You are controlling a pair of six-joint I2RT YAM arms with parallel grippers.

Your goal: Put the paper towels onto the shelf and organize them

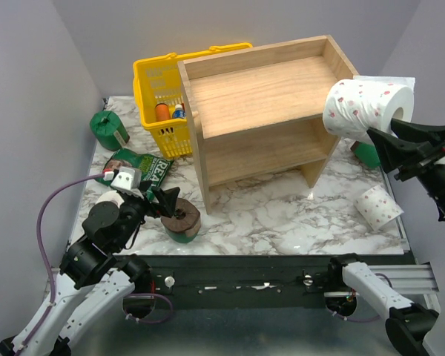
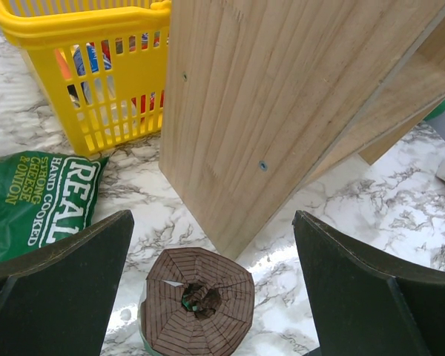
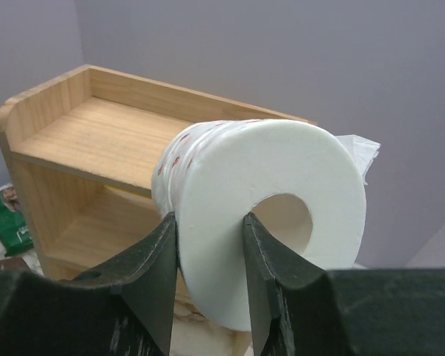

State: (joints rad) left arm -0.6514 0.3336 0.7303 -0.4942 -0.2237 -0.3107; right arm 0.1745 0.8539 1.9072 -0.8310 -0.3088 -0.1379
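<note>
Right gripper [image 3: 210, 230] clamped on white dotted roll [image 1: 363, 104] wall (one finger inside core); roll airborne beside shelf [image 1: 259, 96] right end, top-tier height. Left gripper [image 2: 211, 222] jaws wide apart over green-wrapped roll [image 2: 200, 308], upright on table [image 1: 282, 215] by shelf.

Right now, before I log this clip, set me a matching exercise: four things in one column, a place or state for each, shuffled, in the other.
Things
1. dotted white roll at the right end of the shelf
2. green-wrapped roll before the shelf's left leg
3. yellow basket
4. green snack bag

Places or states
A. lying flat on the table, left of the shelf
B. held off the table, clamped by the right gripper
C. standing on end below the open left gripper
D. behind the shelf's left side, containers inside

Pairs: 1-B, 2-C, 3-D, 4-A
</note>
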